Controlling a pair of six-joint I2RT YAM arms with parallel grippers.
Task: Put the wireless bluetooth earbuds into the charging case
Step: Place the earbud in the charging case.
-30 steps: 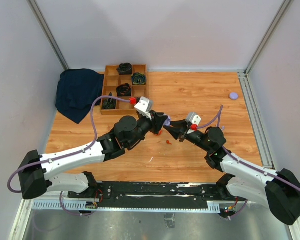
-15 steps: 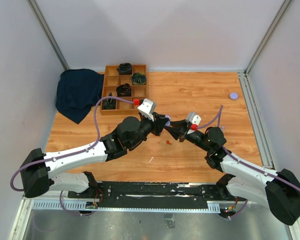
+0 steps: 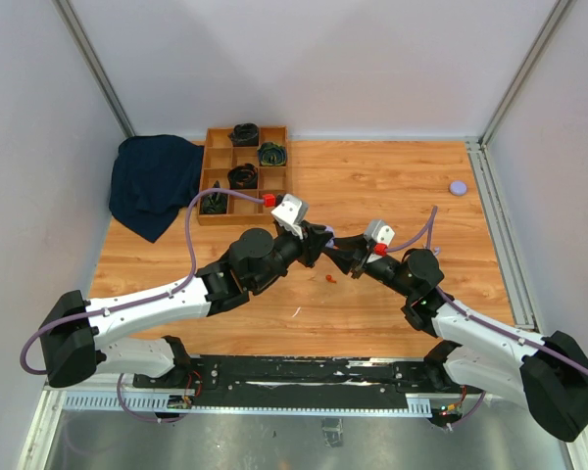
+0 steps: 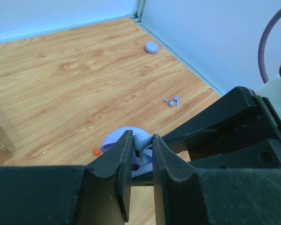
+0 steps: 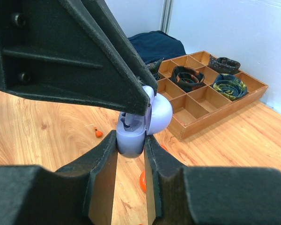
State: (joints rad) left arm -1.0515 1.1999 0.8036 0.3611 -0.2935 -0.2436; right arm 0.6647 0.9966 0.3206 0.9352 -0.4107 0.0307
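Observation:
My left gripper (image 4: 141, 137) is shut on a pale lilac earbud (image 4: 141, 142), with its stem pointing down into the open lilac charging case (image 4: 113, 140). My right gripper (image 5: 130, 138) is shut on the case's base (image 5: 131, 146), and the lid (image 5: 160, 115) is swung open. The left gripper's fingers (image 5: 98, 70) come in right over the case. In the top view the left gripper (image 3: 320, 243) and right gripper (image 3: 340, 251) meet above the table's middle. Two more lilac earbuds (image 4: 171, 101) lie on the wood. A small orange-red piece (image 5: 98, 133) lies near the case.
A wooden compartment tray (image 3: 221, 137) with rolled items stands at the back left, beside a dark blue cloth (image 3: 155, 181). A lilac disc (image 3: 458, 187) lies at the far right near the rail. An orange disc (image 5: 142, 180) sits on the wood under the right gripper.
My left arm has shifted slightly right and toward the right gripper, bringing the earbud over the case. The right arm has stayed still.

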